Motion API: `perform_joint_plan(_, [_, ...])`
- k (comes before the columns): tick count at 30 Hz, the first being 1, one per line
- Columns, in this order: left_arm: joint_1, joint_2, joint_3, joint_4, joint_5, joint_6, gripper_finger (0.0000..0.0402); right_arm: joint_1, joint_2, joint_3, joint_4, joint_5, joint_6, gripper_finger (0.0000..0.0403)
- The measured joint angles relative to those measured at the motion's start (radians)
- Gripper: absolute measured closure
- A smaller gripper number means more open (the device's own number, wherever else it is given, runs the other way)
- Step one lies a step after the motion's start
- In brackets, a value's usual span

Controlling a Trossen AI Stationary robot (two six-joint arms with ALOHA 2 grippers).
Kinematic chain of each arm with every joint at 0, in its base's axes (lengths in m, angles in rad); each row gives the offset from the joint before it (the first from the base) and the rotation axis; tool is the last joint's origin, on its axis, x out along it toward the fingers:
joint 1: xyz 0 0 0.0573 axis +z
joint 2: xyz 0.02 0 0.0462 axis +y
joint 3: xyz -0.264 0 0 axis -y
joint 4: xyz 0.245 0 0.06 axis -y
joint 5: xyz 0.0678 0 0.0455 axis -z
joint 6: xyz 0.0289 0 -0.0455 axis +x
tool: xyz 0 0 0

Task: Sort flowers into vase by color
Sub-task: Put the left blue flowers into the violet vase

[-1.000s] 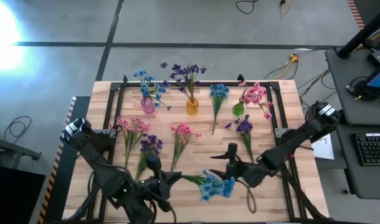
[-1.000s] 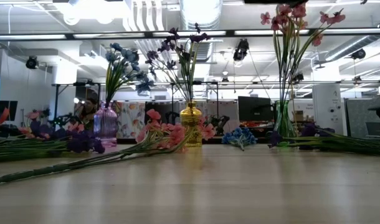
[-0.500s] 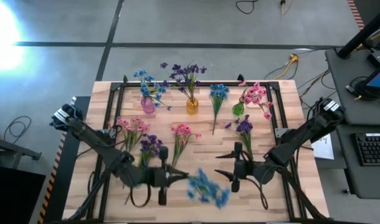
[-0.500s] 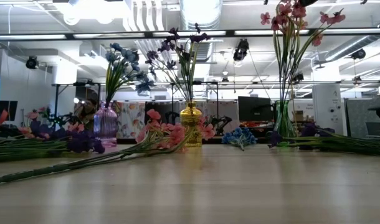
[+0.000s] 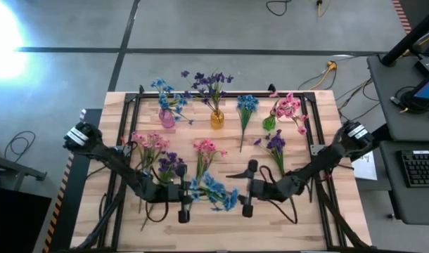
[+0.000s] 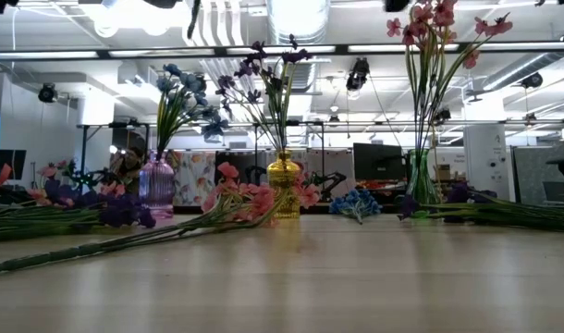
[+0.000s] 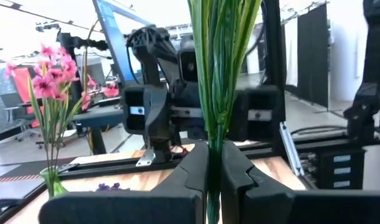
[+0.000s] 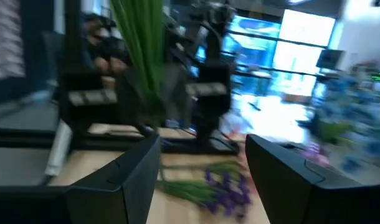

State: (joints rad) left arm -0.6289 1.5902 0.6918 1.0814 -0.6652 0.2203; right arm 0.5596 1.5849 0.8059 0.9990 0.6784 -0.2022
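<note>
My left gripper (image 5: 195, 191) is shut on a blue flower sprig (image 5: 213, 191) above the table's near middle. Its green stems (image 7: 218, 68) rise upright past the fingers in the left wrist view. My right gripper (image 5: 235, 191) faces it from the right, open, with nothing between its fingers (image 8: 137, 171). At the far side stand a pink vase (image 5: 167, 118) with blue flowers, a yellow vase (image 5: 216, 119) with purple flowers and a green vase (image 5: 269, 124) with pink flowers. My left gripper pinches the sprig's bundle of green stems (image 7: 213, 158) between its two fingers. The fingers come roughly level from the table's left and lie across the stems. The sprig stands upright, lifted clear of the table, its blue blossoms (image 5: 216, 188) above the fingertips.
Loose sprigs lie on the wooden table (image 5: 320, 211): two pink ones (image 5: 148, 143) (image 5: 205, 149), two purple ones (image 5: 169, 166) (image 5: 276, 145) and a blue one (image 5: 247, 105). A black frame (image 5: 314, 119) borders the work area. Bare wood lies along the near edge.
My left gripper has come down a little and turned, still shut on the blue sprig. The sprig has swung from lying level, blossoms to the right, to upright. My right gripper has shifted toward the left, still open.
</note>
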Motion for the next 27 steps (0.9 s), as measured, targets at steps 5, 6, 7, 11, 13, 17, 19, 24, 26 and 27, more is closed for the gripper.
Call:
perform_joint_plan(5, [0.014, 0.07, 0.028, 0.019, -0.004, 0.011, 0.0401, -0.037, 0.043, 0.056, 0.025, -0.088, 0.011, 0.0174])
perform_joint_plan(6, [0.018, 0.083, 0.035, 0.029, -0.004, 0.011, 0.0401, -0.037, 0.051, 0.064, 0.025, -0.092, 0.007, 0.0174])
perform_joint_plan(7, [0.02, 0.095, 0.04, 0.04, -0.004, 0.011, 0.0401, -0.041, 0.055, 0.072, 0.023, -0.105, 0.001, 0.0174])
perform_joint_plan(11, [0.026, 0.125, 0.048, 0.056, 0.002, 0.012, 0.0401, -0.041, 0.07, 0.092, 0.018, -0.158, -0.013, 0.0174])
perform_joint_plan(13, [0.029, 0.128, 0.048, 0.07, 0.001, 0.007, 0.0401, -0.041, 0.07, 0.097, 0.016, -0.159, -0.016, 0.0175])
perform_joint_plan(17, [0.03, 0.13, 0.048, 0.096, -0.001, 0.014, 0.0401, -0.042, 0.067, 0.1, 0.008, -0.16, -0.01, 0.0175])
perform_joint_plan(19, [0.03, 0.13, 0.048, 0.109, -0.005, 0.028, 0.0401, -0.041, 0.067, 0.1, 0.001, -0.159, -0.018, 0.0175])
perform_joint_plan(24, [0.031, 0.128, 0.047, 0.113, -0.01, 0.032, 0.0401, -0.04, 0.057, 0.1, -0.023, -0.108, -0.026, 0.0175])
perform_joint_plan(26, [0.031, 0.128, 0.047, 0.114, -0.01, 0.032, 0.0401, -0.036, 0.045, 0.1, -0.05, -0.083, -0.031, 0.0175])
perform_joint_plan(27, [0.031, 0.128, 0.047, 0.114, -0.01, 0.032, 0.0401, -0.035, 0.04, 0.1, -0.061, -0.08, -0.03, 0.0175])
